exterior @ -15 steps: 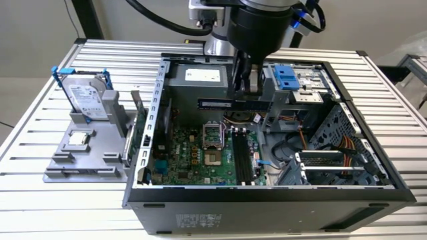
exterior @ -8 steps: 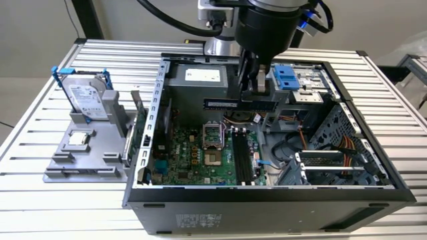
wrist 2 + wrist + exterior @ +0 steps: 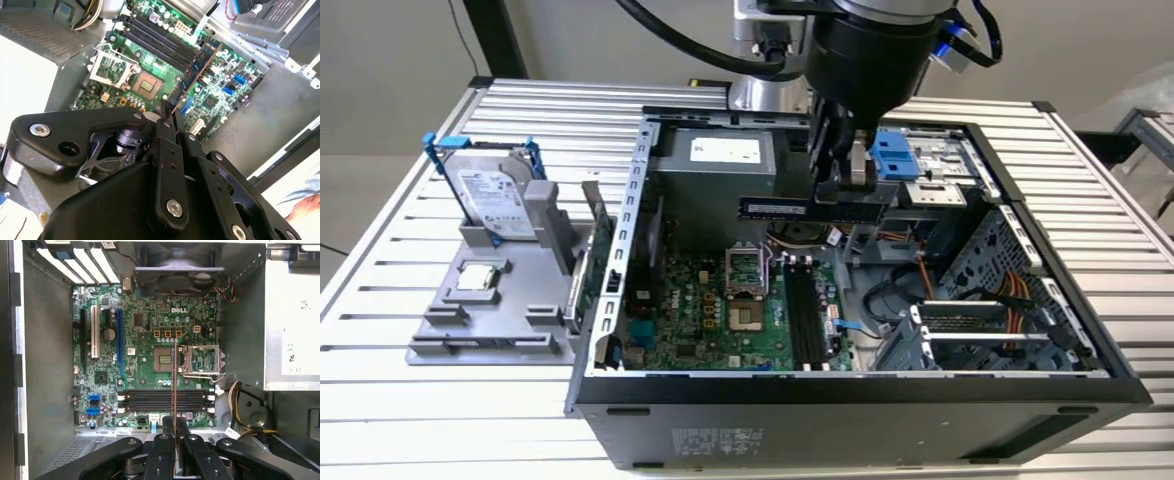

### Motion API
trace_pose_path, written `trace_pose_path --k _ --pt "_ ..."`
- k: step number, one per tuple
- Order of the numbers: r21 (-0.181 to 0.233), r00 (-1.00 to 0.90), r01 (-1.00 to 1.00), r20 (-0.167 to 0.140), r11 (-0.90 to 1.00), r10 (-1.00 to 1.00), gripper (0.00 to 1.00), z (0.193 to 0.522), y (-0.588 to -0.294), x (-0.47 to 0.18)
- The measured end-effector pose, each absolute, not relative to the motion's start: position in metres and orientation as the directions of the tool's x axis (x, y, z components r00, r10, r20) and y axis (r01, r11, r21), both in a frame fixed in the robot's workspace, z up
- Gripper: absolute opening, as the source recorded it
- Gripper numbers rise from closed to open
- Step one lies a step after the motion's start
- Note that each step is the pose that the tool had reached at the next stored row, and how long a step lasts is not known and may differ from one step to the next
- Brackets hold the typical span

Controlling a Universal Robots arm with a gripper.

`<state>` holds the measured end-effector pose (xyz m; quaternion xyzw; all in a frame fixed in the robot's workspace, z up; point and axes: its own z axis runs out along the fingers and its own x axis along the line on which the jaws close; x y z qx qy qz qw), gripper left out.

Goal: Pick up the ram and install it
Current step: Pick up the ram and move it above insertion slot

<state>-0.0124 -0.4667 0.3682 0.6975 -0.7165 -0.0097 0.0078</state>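
Jaws clamp the ram (image 3: 787, 208) above the motherboard (image 3: 707, 320), both its ends showing

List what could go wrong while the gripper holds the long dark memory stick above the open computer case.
The long dark ram stick, shut in the black gripper, lies crosswise to the black motherboard slots; lowered so, it may miss them. The open square processor socket beneath could be struck.

Exterior view: arm (image 3: 861, 50) cut off by top edge of frame. Ram (image 3: 774, 207): end toward the exterior view's right visible past gripper (image 3: 850, 205) fingers. First wrist view: ram edge-on, chips not discernible. Second wrist view: gripper body covers part of motherboard (image 3: 215, 100).
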Motion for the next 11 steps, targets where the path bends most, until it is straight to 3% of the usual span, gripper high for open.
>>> trace_pose_path --k 11 --pt "0.025 -0.066 -0.997 -0.002 0.066 -0.998 0.0 0.368 -0.467 -0.001"
